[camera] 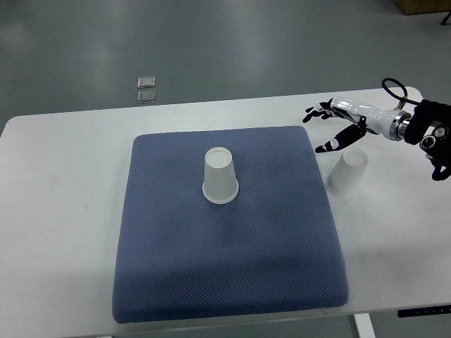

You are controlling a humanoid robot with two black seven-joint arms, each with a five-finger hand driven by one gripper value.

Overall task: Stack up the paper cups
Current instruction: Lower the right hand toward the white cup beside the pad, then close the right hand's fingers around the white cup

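Fingers (325, 146) of the right hand (343, 121) spread wide, holding nothing, just above a paper cup (348, 174).

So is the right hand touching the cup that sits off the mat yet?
Cannot tell. In the top view the right hand hovers with spread fingers just behind the off-mat cup; one fingertip's outline ends right by the cup's top, and a steep single view cannot settle contact.

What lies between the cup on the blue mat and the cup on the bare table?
Only the blue mat and white table. The top view shows nothing standing between the mat's cup and the table's cup.
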